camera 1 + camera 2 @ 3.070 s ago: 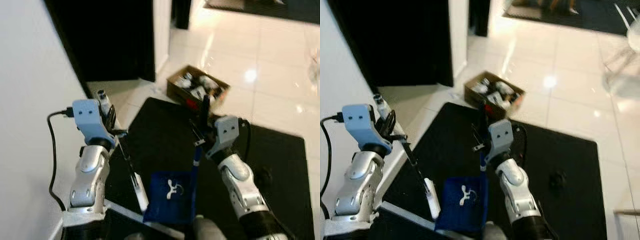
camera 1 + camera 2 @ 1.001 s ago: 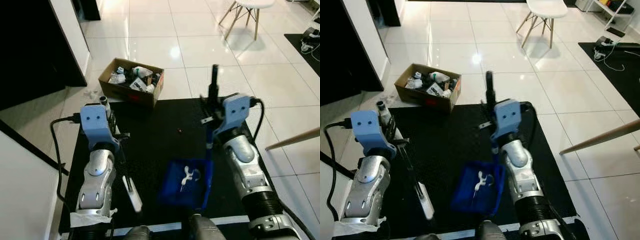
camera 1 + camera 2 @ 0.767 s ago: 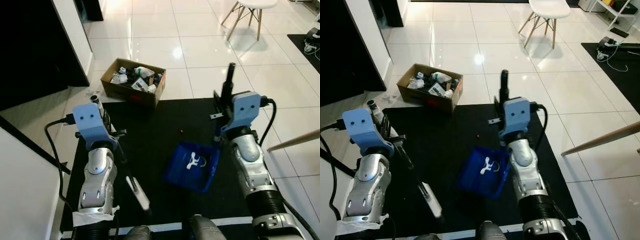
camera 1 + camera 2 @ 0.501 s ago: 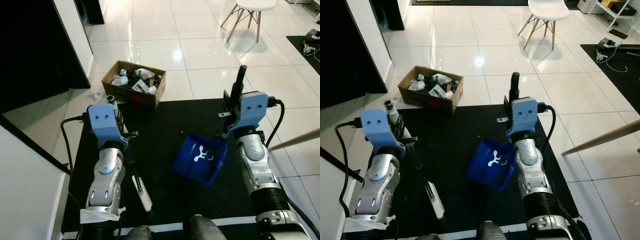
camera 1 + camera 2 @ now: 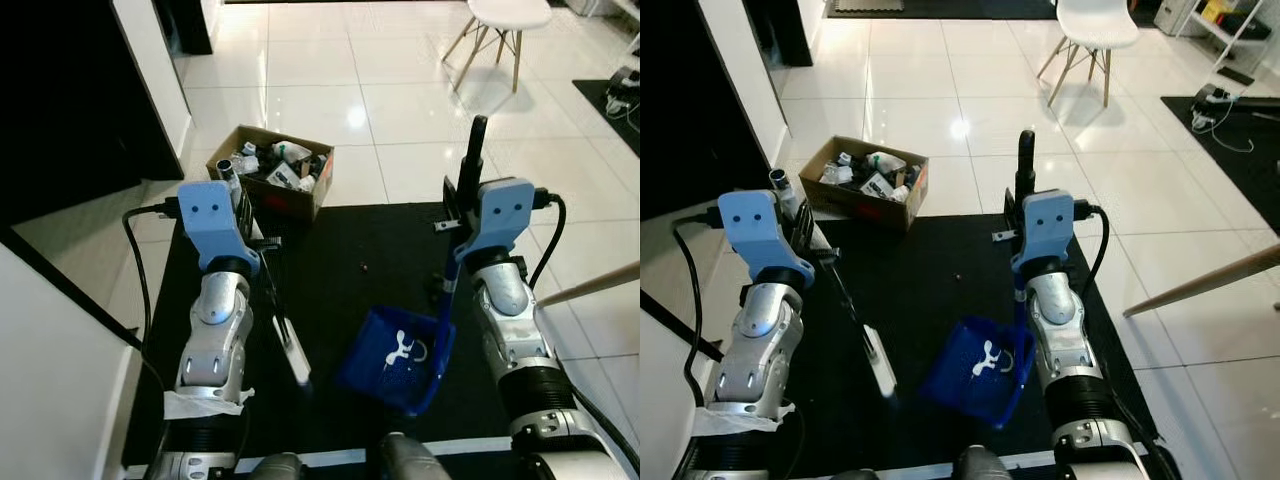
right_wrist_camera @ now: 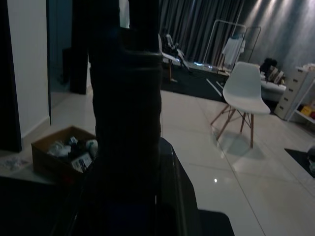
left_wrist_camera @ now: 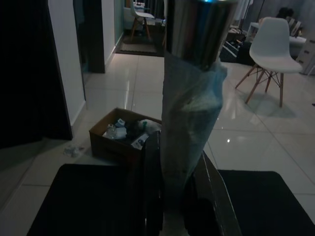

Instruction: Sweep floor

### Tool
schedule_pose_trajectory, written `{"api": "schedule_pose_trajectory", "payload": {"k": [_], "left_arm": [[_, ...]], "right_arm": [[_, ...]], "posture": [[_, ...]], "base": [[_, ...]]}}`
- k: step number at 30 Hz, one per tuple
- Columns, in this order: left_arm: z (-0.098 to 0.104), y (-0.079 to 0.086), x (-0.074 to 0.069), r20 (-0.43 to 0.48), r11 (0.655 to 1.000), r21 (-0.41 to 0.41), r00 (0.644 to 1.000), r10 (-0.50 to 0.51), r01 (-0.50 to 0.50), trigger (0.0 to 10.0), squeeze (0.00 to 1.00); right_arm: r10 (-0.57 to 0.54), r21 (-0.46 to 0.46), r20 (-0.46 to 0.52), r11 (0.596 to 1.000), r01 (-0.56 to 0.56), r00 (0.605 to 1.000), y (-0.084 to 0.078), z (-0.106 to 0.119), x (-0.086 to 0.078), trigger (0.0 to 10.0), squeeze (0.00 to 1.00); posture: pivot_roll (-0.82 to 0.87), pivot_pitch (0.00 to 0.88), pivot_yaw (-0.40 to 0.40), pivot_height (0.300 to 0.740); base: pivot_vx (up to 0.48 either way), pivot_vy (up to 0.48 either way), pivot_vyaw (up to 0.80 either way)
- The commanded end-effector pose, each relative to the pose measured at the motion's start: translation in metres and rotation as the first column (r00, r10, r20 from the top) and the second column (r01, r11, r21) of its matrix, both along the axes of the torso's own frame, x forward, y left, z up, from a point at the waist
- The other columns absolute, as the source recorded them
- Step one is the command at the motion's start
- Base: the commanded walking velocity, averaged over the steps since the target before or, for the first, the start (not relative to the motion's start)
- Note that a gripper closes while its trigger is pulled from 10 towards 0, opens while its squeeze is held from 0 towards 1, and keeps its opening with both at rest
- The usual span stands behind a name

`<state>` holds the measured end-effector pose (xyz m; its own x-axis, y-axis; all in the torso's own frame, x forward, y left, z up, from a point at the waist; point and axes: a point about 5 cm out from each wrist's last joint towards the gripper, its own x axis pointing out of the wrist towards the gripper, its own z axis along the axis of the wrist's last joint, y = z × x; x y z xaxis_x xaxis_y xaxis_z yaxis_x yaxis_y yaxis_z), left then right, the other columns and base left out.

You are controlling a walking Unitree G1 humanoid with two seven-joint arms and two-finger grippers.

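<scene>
1. Left eye view: the robot stands on a black mat [image 5: 330,290] laid over pale floor tiles [image 5: 300,90]. The left claw [image 5: 248,232] is clamped on the shaft of a small broom [image 5: 282,328], whose pale head hangs low over the mat at about 6 o'clock of that claw. The right claw [image 5: 462,215] is closed on the upright handle of a blue dustpan [image 5: 398,358], which tilts just above the mat at roughly 7 o'clock of that claw. A small speck [image 5: 364,267] lies on the mat between the two arms, about 12 o'clock of the pan. The white shape in the pan is its printed logo, with this speck still to collect.

2. Right eye view: the same layout. The broom head and pan are near each other but apart, and the speck lies beyond both. A cardboard box [image 5: 865,178] full of rubbish sits at 11 o'clock, at the mat's far edge; a white chair [image 5: 1092,35] stands at 1 o'clock, well apart.

3. Left wrist view: dim. The broom shaft runs up the middle, gripped, with the box and chair beyond.

4. Right wrist view: very dark. The dustpan handle stands upright in the grip; the box and chair are faintly visible.
</scene>
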<state>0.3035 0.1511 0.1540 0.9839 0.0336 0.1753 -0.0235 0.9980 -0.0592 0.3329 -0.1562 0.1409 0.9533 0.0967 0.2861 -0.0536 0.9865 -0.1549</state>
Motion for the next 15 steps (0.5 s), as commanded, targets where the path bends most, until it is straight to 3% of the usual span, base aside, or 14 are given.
{"api": "schedule_pose_trajectory", "payload": {"k": [1, 6, 13, 15], "left_arm": [[0.005, 0.0, 0.002, 0.026, 1.0, 0.013, 1.0, -0.016, 0.016, 10.0, 0.0], [0.007, -0.002, 0.006, 0.039, 0.999, 0.026, 0.999, -0.028, 0.027, 10.0, 0.0], [0.007, -0.008, 0.008, 0.05, 0.998, 0.038, 0.998, -0.046, 0.044, 10.0, 0.0], [0.007, -0.01, 0.009, 0.055, 0.998, 0.04, 0.997, -0.052, 0.05, 10.0, 0.0]], "right_arm": [[-0.008, 0.015, 0.063, 1.0, 0.007, 0.998, 0.002, 0.013, 0.001, 10.0, 0.0], [-0.003, 0.026, 0.063, 1.0, 0.001, 0.998, 0.013, 0.011, 0.002, 10.0, 0.0], [-0.004, 0.027, 0.065, 1.0, 0.002, 0.998, 0.012, 0.011, 0.003, 10.0, 0.0], [-0.003, 0.021, 0.067, 1.0, 0.002, 0.998, 0.009, 0.011, 0.003, 10.0, 0.0]], "posture": [[0.02, 0.033, -0.015, 0.74], [0.0, 0.013, 0.004, 0.74], [-0.01, 0.022, 0.002, 0.74], [-0.01, 0.018, 0.004, 0.74]], "base": [[0.0, 0.0, 0.0], [0.0, 0.0, 0.0], [0.0, 0.0, 0.0], [0.285, 0.0, 0.0]]}}
